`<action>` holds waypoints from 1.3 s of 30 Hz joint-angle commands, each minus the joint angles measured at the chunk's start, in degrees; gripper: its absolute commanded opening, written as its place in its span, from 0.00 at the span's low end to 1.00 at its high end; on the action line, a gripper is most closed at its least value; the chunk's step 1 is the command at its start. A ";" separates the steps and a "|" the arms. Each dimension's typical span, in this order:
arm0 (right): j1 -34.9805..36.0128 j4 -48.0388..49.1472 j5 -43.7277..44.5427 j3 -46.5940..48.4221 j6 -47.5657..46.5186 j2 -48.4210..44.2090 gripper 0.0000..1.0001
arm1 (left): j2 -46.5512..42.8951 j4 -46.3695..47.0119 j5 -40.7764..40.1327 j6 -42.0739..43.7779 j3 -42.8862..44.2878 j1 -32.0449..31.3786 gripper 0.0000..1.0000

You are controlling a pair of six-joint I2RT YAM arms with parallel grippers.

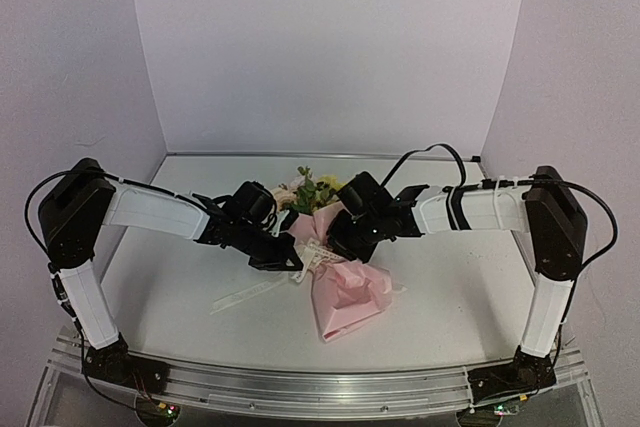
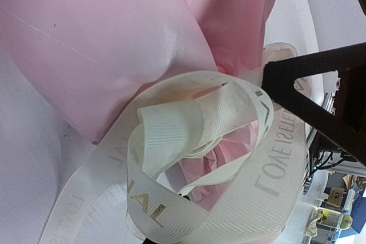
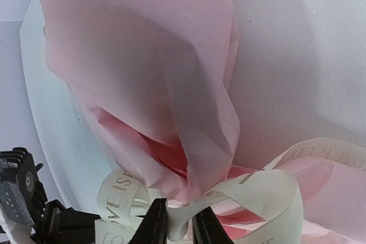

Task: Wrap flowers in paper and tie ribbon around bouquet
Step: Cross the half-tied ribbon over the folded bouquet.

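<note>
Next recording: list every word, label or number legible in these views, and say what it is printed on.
"LOVE IS ETER...": gold capitals on the ribbon, left wrist view; the rest is lost where the ribbon curves away.
"VE IS": the ribbon again, right wrist view; cut off on both sides by the loops.
Other gold letters on the ribbon's loops: fragments only, not readable as words.
Top view: the ribbon's lettering is too small to read.
No other readable text.
</note>
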 commanded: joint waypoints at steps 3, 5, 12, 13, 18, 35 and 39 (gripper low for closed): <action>-0.28 0.84 -1.39 1.76 -0.70 -0.49 0.12 | -1.57 -1.17 0.57 1.26 2.54 0.26 0.00; -0.24 0.95 -2.02 1.67 -0.85 -0.93 0.11 | -1.57 -1.63 0.40 1.46 2.65 0.27 0.00; -0.29 1.73 -3.05 1.21 -1.47 -2.74 0.00 | -1.58 -4.34 -0.21 2.95 3.39 0.20 0.00; -0.25 1.74 -3.37 1.31 -1.57 -2.79 0.00 | -1.50 -4.66 -0.24 3.18 3.62 0.25 0.00; -0.40 1.86 -3.78 1.56 -1.83 -3.00 0.00 | -1.19 -6.70 -0.21 4.15 4.38 0.26 0.00; -1.95 3.51 -4.71 0.66 -2.02 -4.81 0.00 | 0.08 -13.80 0.07 5.64 8.12 -1.34 0.00; -2.48 3.94 -3.75 -0.58 -2.01 -5.65 0.00 | 0.69 -15.39 0.39 5.99 9.73 -2.27 0.00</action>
